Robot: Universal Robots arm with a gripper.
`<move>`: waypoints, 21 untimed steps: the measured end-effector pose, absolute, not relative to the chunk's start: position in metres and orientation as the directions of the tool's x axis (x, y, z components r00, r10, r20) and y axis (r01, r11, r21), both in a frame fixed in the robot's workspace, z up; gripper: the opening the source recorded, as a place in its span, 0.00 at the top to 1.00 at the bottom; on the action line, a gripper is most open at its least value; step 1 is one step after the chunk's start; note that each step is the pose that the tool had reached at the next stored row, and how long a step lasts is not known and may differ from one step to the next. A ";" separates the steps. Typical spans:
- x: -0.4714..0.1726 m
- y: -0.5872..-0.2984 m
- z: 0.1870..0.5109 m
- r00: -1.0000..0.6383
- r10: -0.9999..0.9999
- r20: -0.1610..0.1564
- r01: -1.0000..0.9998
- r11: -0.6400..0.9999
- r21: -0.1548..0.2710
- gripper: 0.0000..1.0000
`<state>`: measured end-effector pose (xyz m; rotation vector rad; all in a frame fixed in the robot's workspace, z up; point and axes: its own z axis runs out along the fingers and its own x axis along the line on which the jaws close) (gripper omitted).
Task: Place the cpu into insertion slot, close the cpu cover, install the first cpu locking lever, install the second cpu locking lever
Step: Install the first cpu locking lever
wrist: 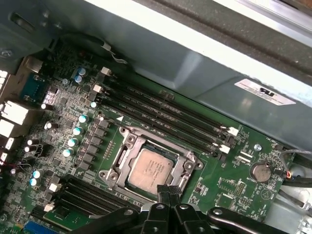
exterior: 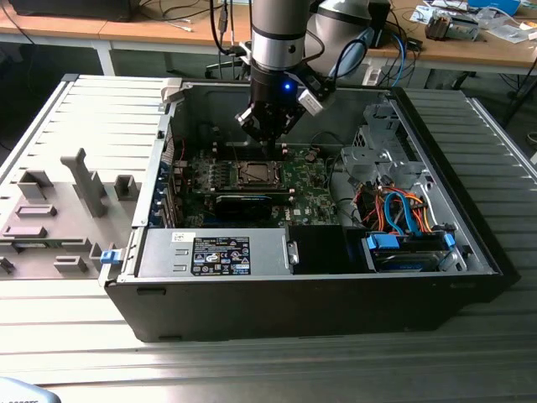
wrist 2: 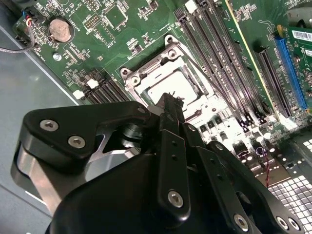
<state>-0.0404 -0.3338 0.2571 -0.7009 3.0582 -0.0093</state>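
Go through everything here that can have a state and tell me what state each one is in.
cpu: seated in the socket, top showing.
insertion slot: filled by the cpu.
cpu cover: closed down around the cpu.
gripper: shut, empty, tips just over the socket's edge.
computer case: side panel off, inside exposed.

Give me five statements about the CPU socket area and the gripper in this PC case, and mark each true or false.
1. The cpu lies in the insertion slot. True.
2. The gripper holds the cpu in the air. False: the chip sits in the socket and the closed fingertips are just above the socket's edge.
3. The cpu cover frames the chip, whose silver top shows through its window. True.
4. A coin cell battery sits on the green board. True.
5. In the exterior view the gripper hangs over the blue drive cables. False: it hangs over the socket, toward the exterior view's left of those cables.
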 end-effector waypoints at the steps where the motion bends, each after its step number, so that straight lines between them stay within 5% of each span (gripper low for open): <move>1: -0.040 -0.334 0.257 -0.899 -0.438 -0.003 -0.438 0.899 -0.007 0.89; 21: -0.040 -0.334 0.257 -0.869 -0.496 -0.003 -0.496 0.869 -0.007 0.89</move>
